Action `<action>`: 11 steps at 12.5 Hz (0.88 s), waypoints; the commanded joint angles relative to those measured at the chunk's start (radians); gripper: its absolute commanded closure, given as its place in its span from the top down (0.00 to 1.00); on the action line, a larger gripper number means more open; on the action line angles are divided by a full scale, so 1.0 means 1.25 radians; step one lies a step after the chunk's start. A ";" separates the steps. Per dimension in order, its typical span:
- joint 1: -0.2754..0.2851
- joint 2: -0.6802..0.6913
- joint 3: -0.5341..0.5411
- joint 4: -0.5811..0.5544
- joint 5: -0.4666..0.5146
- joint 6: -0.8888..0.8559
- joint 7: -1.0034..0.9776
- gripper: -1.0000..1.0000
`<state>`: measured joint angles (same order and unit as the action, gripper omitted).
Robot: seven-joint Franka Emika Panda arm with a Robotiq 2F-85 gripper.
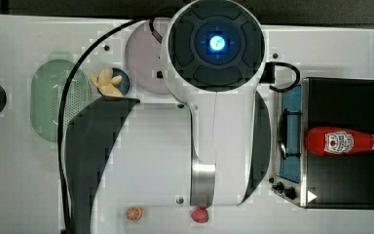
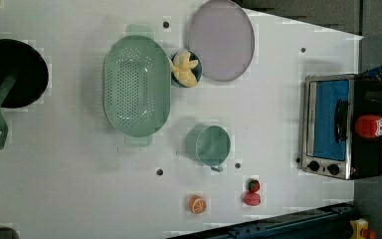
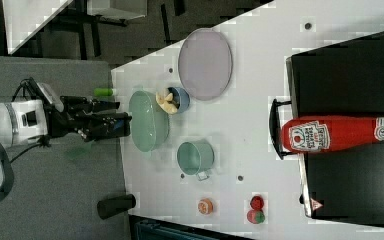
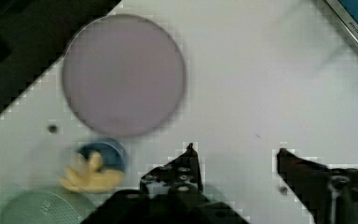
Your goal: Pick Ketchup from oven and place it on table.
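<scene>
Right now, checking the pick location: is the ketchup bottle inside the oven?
No, the Ketchup lies on its side on the oven black top, outside the door.

You won't get much readable text here, honestly. The Ketchup (image 3: 340, 134) bottle lying on top of the oven (image 3: 352, 120) has a white label with red lettering in the right view, but you can't make out the words for sure. There's also a small warning triangle sign (image 3: 316, 204) on the oven's front corner, which shows as a white triangle (image 1: 311, 196) in the top view.
</scene>
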<state>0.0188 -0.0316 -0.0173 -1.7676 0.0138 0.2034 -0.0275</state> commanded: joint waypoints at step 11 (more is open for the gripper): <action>-0.082 -0.202 -0.222 -0.173 -0.009 0.031 0.019 1.00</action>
<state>-0.0265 -0.3042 -0.2817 -1.9531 0.0048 0.2559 -0.0276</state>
